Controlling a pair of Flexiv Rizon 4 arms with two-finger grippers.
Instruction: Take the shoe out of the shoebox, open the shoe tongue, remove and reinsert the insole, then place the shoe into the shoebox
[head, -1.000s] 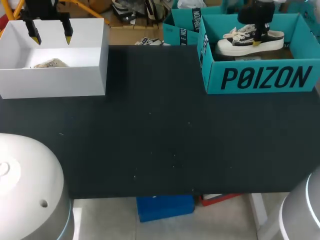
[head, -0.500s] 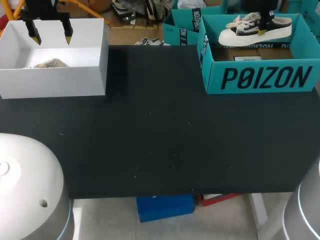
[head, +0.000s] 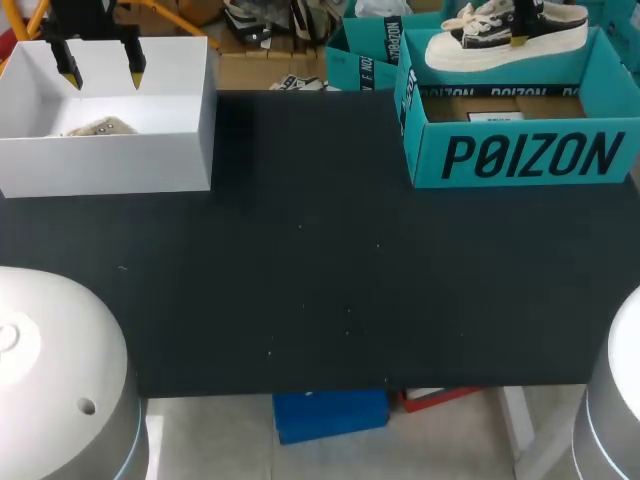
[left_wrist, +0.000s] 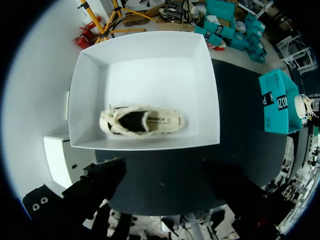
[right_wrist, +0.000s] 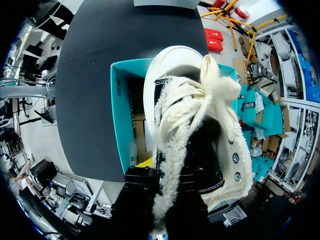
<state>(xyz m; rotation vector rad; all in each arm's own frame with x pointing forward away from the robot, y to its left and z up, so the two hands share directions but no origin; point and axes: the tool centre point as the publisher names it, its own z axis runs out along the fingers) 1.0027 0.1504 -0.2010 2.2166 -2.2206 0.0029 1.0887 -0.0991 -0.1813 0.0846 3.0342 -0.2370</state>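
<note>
Now the shoe (head: 470, 45) hangs just above the teal shoebox (head: 520, 155), over its far wall. The right gripper (head: 518, 38) is clamped on it at the collar, and 1 yellow tip shows against the side of the sole. The step in hand looks like the take-out, and I judge it nearly done, since the sole appears clear of the shoebox rim.

To finish it well, the arm should carry the shoe to the black table (head: 300, 260) in front of the shoebox. It should keep the shoe level so the toe does not catch the wall. Setting it down sole-first, opening up, would let both grippers reach the tongue. A hold on the collar alone could let the toe swing, so slow travel seems wise.

The left gripper (head: 101, 72), well to the left of the shoebox, hovers over a white box (head: 110, 165). Its 2 fingers are spread wide with nothing between them.

The head view gives the shoe's height over the shoebox but hides the grip. The right wrist view shows the fleecy lining, the laces and the shoebox's open inside beneath the shoe. Only the left wrist view shows whole another shoe (left_wrist: 142, 121) lying inside the white box.
</note>
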